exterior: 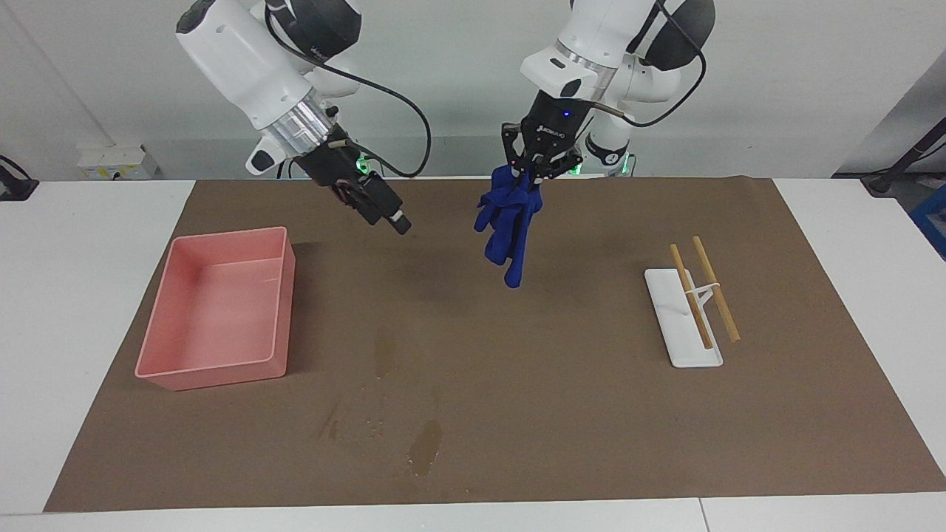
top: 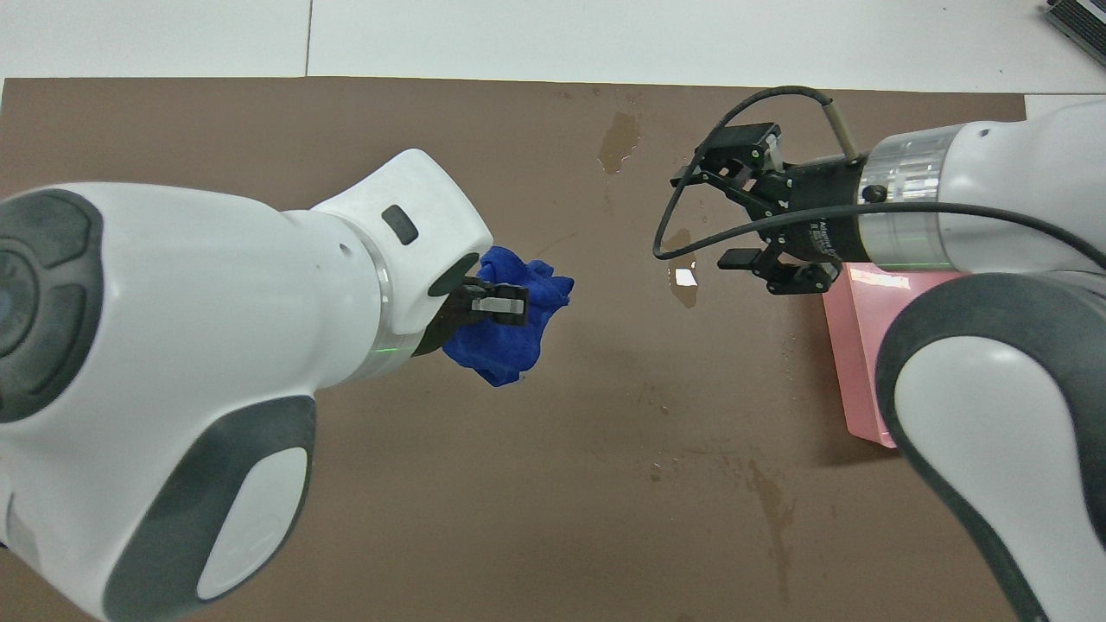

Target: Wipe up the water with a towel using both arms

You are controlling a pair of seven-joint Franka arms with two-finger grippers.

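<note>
While my left tool [exterior: 533, 167] grips the towel [exterior: 506, 222] above the mat [exterior: 591, 414], my right tool [top: 734, 207] hangs wide apart.

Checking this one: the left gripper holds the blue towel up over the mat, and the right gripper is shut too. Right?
Not quite. The left gripper does hold the towel up over the mat, but the right gripper is open and empty, as the overhead view shows.

No legible text in either view; small white print on the right gripper [top: 733, 207] body is unreadable.
</note>
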